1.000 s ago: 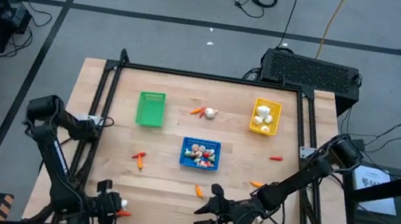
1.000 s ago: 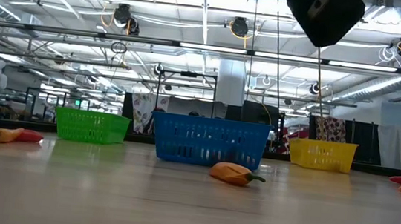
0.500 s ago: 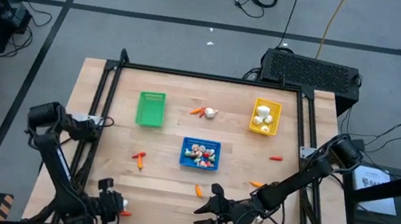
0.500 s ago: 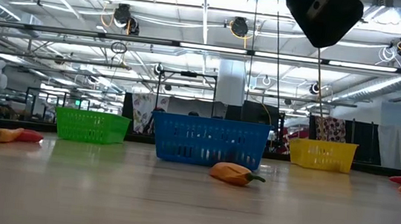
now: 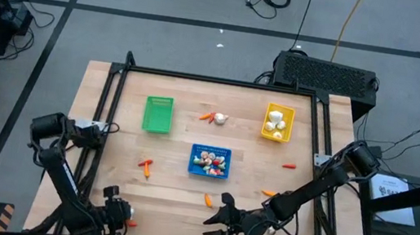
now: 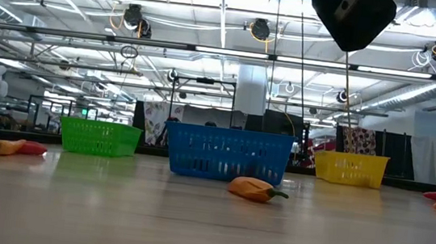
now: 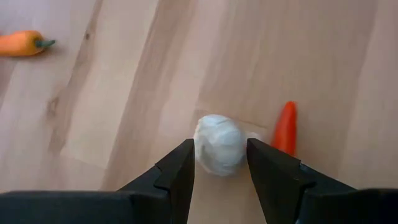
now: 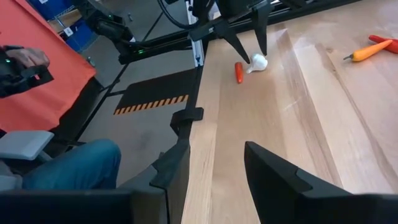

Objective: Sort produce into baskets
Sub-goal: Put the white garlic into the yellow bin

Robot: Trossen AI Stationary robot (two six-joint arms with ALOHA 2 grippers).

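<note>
Pale wooden worktop (image 5: 175, 187), smooth with a soft sheen; perforated plastic baskets (image 6: 228, 152); matt white garlic bulb (image 7: 217, 144); glossy orange pepper (image 7: 285, 128).

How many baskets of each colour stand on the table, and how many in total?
Green basket: 1
Blue basket: 1
Yellow basket: 1
Total: 3

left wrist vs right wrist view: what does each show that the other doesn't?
Only the left wrist view: the white garlic bulb close up between the left gripper fingers. Only the right wrist view: a seated person's leg, the floor, the table edge, and the right gripper, open and empty. Both: the garlic bulb and the red piece beside it.
</note>
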